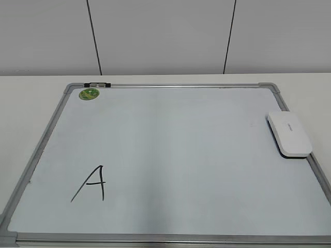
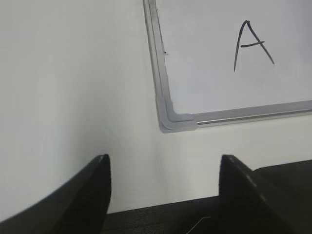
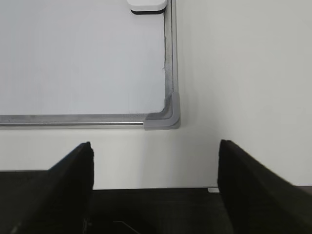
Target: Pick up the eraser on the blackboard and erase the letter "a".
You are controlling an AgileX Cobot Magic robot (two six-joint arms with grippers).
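exterior view first: the blackboard (image 1: 170,155) is seen lying flat on the pale tabletop (image 1: 31,93), with a round green sticker (image 1: 89,94) near its far left corner. on the near left part of the board only an angular capital letter (image 1: 92,183) in thin black marker is shown; a small cursive letter "a" is not found in any view. the eraser (image 1: 289,134) is laid on the board's right edge, overlapping the frame. in the left wrist view the left end effector (image 2: 165,187) is held over bare tabletop near a board corner, fingers spread apart, nothing gripped. in the right wrist view the right end effector (image 3: 155,175) is likewise spread wide and empty, with the eraser's end at the top.
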